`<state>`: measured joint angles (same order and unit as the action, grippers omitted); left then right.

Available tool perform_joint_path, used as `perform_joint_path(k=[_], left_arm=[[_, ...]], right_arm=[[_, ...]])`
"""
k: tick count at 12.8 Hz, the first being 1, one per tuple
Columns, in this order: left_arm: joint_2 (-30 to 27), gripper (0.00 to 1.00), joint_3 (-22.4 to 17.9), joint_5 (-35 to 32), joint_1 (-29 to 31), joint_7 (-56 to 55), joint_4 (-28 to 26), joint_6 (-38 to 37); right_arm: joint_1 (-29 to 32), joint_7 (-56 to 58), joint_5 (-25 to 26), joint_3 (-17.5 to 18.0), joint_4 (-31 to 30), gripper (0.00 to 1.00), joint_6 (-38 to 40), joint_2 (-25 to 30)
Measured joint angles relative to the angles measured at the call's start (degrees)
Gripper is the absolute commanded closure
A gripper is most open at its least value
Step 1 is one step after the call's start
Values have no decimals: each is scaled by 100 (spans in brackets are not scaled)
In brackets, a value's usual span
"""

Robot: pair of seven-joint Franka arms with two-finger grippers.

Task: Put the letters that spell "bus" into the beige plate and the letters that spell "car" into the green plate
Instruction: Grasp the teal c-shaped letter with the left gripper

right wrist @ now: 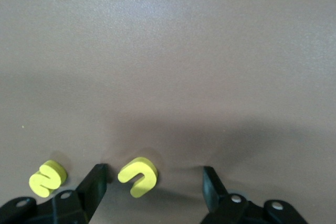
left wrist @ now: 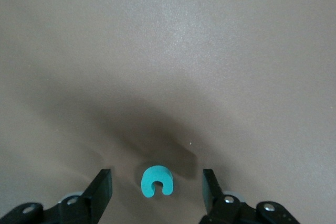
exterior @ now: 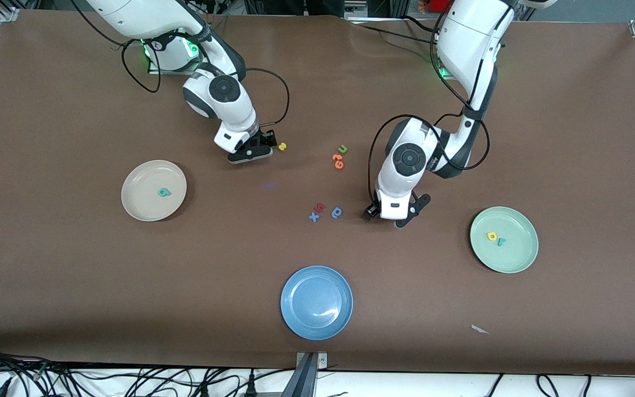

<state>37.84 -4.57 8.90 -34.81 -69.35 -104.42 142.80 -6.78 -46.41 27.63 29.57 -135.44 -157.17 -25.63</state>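
Brown tabletop carries both pincers low with jaws apart: left gripper straddles the teal "c", right gripper straddles the yellow "u", whose neighbouring yellow "s" could get nudged if the closing fingers drift.

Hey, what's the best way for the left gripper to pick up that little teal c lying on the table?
Come straight down. The teal c lies flat on the table between the left gripper's open fingers. Pinch its two outer curved sides, since a flat letter probably offers no other grip.
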Motion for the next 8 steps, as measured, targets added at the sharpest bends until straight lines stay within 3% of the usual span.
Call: perform_joint_path(k=[3,8], left_arm=[[45,48,0,0,-3,-103,1,42],[32,55,-5,0,-4,-208,1,42]], right_arm=[[-18,-1,99,-1,27,31,0,-4],[-23,-1,160,13,43,55,-33,-5]])
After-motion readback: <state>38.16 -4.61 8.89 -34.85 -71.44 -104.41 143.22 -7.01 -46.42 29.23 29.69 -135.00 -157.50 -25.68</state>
